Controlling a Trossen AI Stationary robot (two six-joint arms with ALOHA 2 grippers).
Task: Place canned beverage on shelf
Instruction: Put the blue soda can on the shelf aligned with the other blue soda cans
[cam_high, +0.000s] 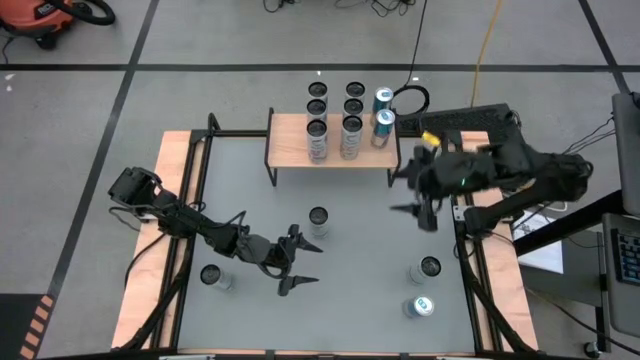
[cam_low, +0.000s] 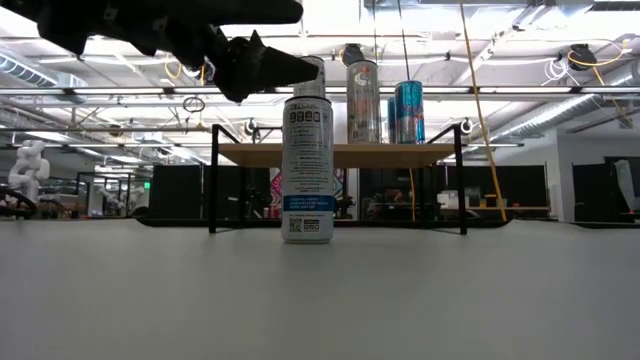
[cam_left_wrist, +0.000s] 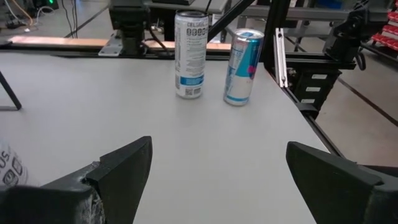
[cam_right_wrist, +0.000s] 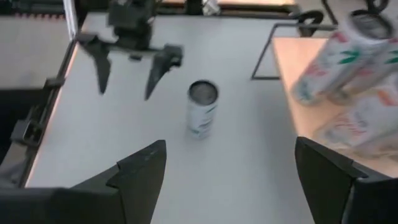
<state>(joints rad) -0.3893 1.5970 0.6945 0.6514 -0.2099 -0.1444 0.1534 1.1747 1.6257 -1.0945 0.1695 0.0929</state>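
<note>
Wood-top shelf (cam_high: 330, 140) on black legs sits at far edge of grey table (cam_high: 350, 290), w/ three cans along its front: two white ones (cam_high: 318, 142) (cam_high: 350, 138) and a teal one (cam_high: 383, 128). More cans stand behind these, also on the shelf.

Center can (cam_high: 318, 220), white w/ blue band, stands upright on table in front of shelf, apart from both claws. In low view it (cam_low: 307, 168) is dead center, shelf (cam_low: 335, 153) behind it.

Left gripper (cam_high: 292, 262) is low over table near the front, just near-left of center can, fingers spread wide, nothing btwn them. Its wrist view shows the same wide fingers (cam_left_wrist: 118, 171) and, farther off, a white can (cam_left_wrist: 190, 55) next to a teal one (cam_left_wrist: 242, 67), both upright, close but not touching.

Right gripper (cam_high: 418, 195) hangs above table, right of shelf's front right corner, partly open and empty. Its wrist cam looks down on center can (cam_right_wrist: 201, 108), left gripper (cam_right_wrist: 127, 59) beyond, shelf cans (cam_right_wrist: 336, 59) at the side.

Other loose cans: one at front left (cam_high: 212, 276), two at front right (cam_high: 428, 270) (cam_high: 420, 307).
</note>
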